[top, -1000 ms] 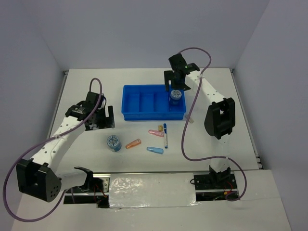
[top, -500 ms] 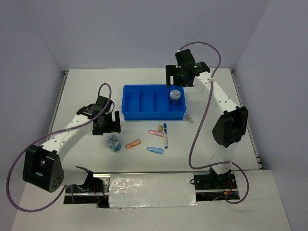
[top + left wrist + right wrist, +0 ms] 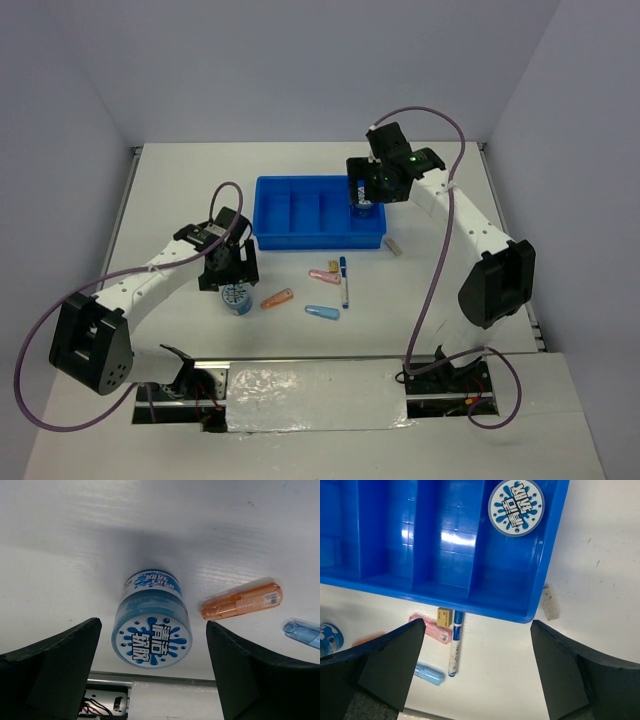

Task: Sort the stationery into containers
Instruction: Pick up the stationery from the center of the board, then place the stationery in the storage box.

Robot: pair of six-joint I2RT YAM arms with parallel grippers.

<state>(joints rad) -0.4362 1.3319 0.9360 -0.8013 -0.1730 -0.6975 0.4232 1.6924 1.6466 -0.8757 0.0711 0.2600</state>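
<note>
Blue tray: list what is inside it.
The blue tray holds one round tub with a blue-white lid in an end compartment; the others look bare. From above, the right gripper partly covers it.

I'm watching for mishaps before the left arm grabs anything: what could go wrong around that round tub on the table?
1. The orange capsule lies close beside the round tub; the open left gripper could nudge it while lowering.
2. The tub is round and smooth-sided, so it might slip or roll if squeezed off-centre.
3. The open right gripper hangs over the blue tray, possibly blocking a drop-off.
</note>
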